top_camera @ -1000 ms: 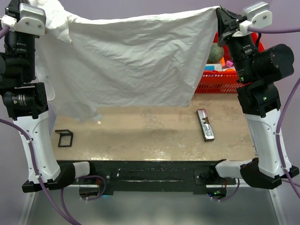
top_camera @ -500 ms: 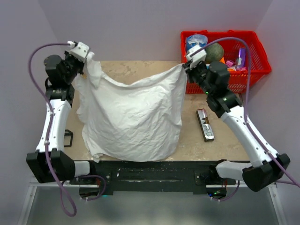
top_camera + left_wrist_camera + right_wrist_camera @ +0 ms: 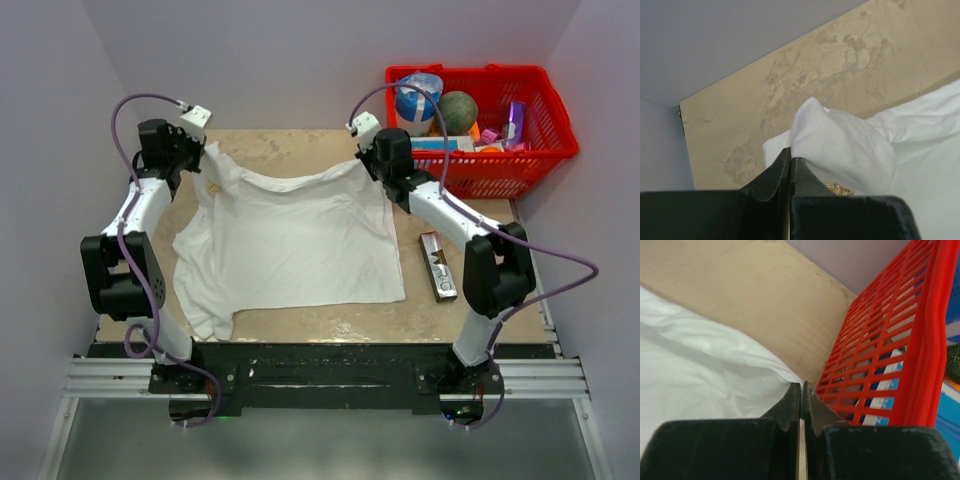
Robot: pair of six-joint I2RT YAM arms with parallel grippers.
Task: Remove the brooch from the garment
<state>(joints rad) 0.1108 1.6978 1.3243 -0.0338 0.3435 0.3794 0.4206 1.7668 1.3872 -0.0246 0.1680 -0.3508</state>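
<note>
The white garment point(image 3: 285, 245) lies spread on the table, its far edge lifted at two corners. My left gripper point(image 3: 196, 152) is shut on the far left corner of the garment point(image 3: 840, 140). My right gripper point(image 3: 365, 152) is shut on the far right corner of the garment point(image 3: 705, 375). The tiny orange-gold brooch point(image 3: 212, 187) sits on the cloth just below the left gripper; it also shows in the left wrist view point(image 3: 839, 188), right beside my fingers point(image 3: 805, 175).
A red basket point(image 3: 560, 130) with several items stands at the back right, close to my right gripper; its wall shows in the right wrist view point(image 3: 880, 370). A long silver bar point(image 3: 437, 265) lies on the table right of the garment.
Both arms have lowered and stretched to the far side of the table, laying the hanging garment down flat on it. Both grippers still hold its corners.
</note>
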